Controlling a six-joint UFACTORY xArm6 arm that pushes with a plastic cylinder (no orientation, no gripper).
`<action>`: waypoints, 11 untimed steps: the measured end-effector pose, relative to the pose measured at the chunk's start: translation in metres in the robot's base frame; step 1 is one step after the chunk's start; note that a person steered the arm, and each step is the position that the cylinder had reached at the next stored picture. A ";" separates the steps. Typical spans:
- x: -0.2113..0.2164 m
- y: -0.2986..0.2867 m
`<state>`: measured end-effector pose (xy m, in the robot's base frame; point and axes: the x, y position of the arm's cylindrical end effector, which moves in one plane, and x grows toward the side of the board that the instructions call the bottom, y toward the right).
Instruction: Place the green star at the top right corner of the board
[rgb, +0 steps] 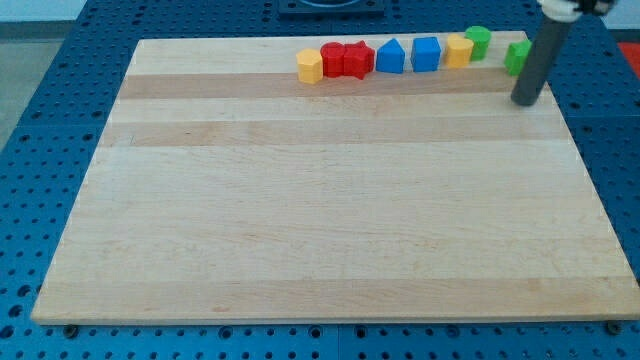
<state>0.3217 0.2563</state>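
Note:
A green block (516, 57), likely the green star, sits at the board's top right corner, partly hidden behind the rod. My tip (525, 100) rests on the wooden board (330, 200) just below and to the right of that green block, touching or nearly touching it. A second green block (478, 41), round-looking, stands to its left at the top edge.
A row of blocks lines the top edge: a yellow block (310, 66), two red blocks (333, 59) (357, 59), a blue house-shaped block (390, 56), a blue cube (426, 53) and a yellow block (459, 50). A blue pegboard table (60, 150) surrounds the board.

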 end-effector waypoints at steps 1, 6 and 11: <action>-0.009 0.000; -0.036 0.001; -0.016 -0.023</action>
